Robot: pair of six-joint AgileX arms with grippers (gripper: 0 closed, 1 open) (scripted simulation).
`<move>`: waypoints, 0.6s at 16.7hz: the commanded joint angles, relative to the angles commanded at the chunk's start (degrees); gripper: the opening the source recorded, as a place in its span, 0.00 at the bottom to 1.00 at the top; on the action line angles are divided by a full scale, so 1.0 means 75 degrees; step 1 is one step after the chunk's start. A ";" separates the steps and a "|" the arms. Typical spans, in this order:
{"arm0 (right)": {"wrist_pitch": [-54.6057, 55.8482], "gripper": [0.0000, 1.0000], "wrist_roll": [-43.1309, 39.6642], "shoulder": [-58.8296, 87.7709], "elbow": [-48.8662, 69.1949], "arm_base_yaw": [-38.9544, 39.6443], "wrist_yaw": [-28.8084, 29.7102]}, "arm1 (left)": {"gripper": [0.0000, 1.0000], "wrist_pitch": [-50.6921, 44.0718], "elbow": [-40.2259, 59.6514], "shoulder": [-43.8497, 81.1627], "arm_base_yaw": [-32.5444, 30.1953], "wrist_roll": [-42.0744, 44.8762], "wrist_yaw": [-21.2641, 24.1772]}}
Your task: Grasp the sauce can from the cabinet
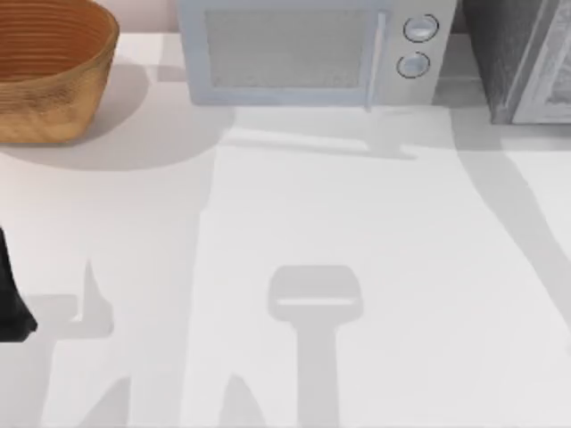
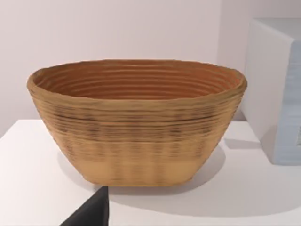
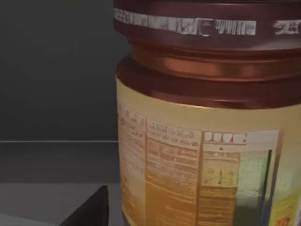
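Observation:
The sauce can [image 3: 207, 141] stands upright very close in the right wrist view, with a dark maroon-brown lid and rim above a tan-gold printed label. It sits on a grey shelf inside the dark cabinet [image 3: 51, 70]. A dark part of my right gripper [image 3: 89, 214] shows just beside the can's lower side, with a thin gap between them. From above, the grey cabinet [image 1: 522, 58] stands at the table's back right. My left arm [image 1: 11, 299] is parked at the table's left edge, and a dark part of my left gripper [image 2: 89, 214] points toward the basket.
A large woven brown basket [image 1: 49, 76] [image 2: 136, 122] stands at the back left. A white microwave [image 1: 312, 49] with two round knobs sits at the back middle, between basket and cabinet. Arm shadows fall across the white tabletop [image 1: 375, 232].

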 joint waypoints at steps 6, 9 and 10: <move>0.0056 1.00 -0.0001 0.0099 0.0052 0.0063 0.0064 | 1.00 0.0000 0.0000 0.0000 0.0000 0.0000 0.0000; 0.0063 1.00 -0.0002 0.0531 0.0507 -0.0041 -0.0043 | 1.00 0.0000 0.0000 0.0000 0.0000 0.0000 0.0000; 0.0063 1.00 -0.0002 0.0753 0.0730 -0.0099 -0.0098 | 1.00 0.0000 0.0000 0.0000 0.0000 0.0000 0.0000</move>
